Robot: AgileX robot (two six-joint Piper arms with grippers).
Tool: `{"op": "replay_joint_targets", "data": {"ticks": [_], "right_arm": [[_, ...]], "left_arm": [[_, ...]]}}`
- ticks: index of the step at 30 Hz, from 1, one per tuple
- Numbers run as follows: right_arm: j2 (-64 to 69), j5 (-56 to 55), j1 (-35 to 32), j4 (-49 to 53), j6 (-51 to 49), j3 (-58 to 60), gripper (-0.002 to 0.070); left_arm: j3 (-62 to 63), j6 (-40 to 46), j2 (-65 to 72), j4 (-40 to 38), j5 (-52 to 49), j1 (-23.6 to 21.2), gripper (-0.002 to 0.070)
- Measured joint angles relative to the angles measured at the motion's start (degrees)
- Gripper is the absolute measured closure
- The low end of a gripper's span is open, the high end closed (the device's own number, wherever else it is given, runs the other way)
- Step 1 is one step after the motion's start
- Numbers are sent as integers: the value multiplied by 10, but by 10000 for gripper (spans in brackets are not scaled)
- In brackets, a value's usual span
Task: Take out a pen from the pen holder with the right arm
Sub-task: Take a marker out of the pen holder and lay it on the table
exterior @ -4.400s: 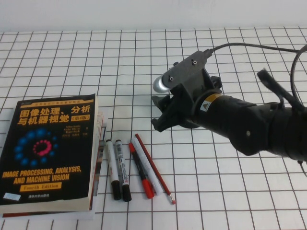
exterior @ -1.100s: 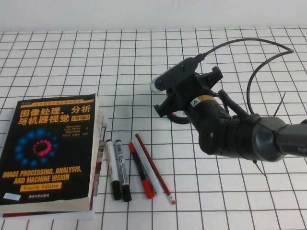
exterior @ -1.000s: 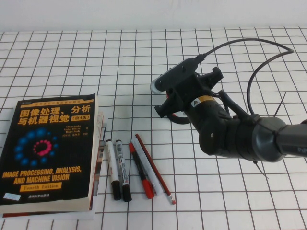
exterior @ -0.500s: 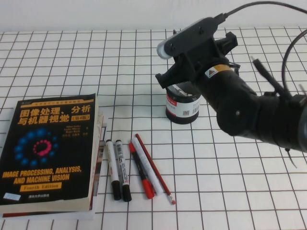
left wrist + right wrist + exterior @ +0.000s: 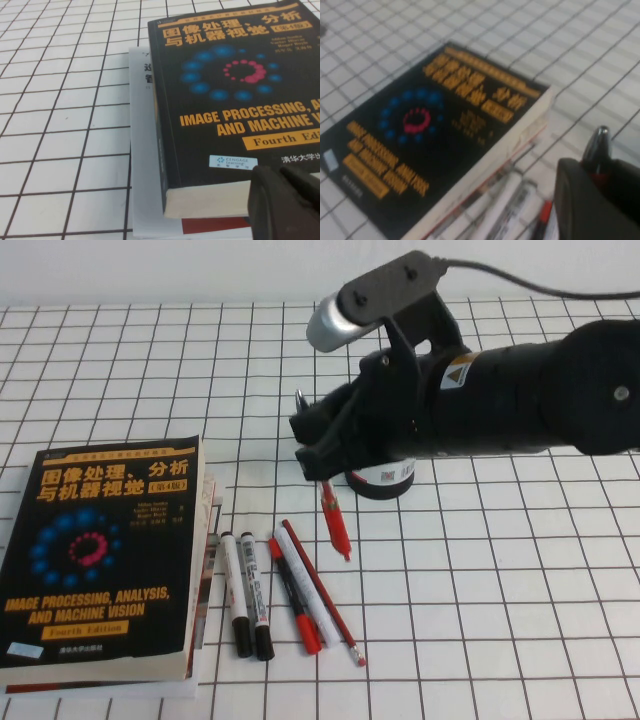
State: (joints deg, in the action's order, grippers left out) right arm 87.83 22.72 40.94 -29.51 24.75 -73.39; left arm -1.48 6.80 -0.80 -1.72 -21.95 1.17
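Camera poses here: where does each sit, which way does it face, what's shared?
High view: raised on the robot's side, angled down at the table; shows the right arm, right end effector holding a red pen beside the pen holder.
Left wrist view: on the left arm, looking down at the book; left end effector over its near edge.
Right wrist view: on the right arm, facing book and loose pens; its end effector and the pen's cap show.
Shared: all three see the book.
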Motion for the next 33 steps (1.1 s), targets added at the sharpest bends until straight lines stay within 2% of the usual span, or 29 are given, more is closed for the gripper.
{"op": "replay_joint_targets", "data": {"ticks": [6,13,33], "right_arm": [[46,189,-8,110,-170,-60,598],[146,320,-11,145,-222,-147,598],[377,370,-39,152,-226,-332,598]], "left_arm": [[0,0,0,0,0,0,679],[0,0,0,0,0,0,679],[0,0,0,0,0,0,679]]}}
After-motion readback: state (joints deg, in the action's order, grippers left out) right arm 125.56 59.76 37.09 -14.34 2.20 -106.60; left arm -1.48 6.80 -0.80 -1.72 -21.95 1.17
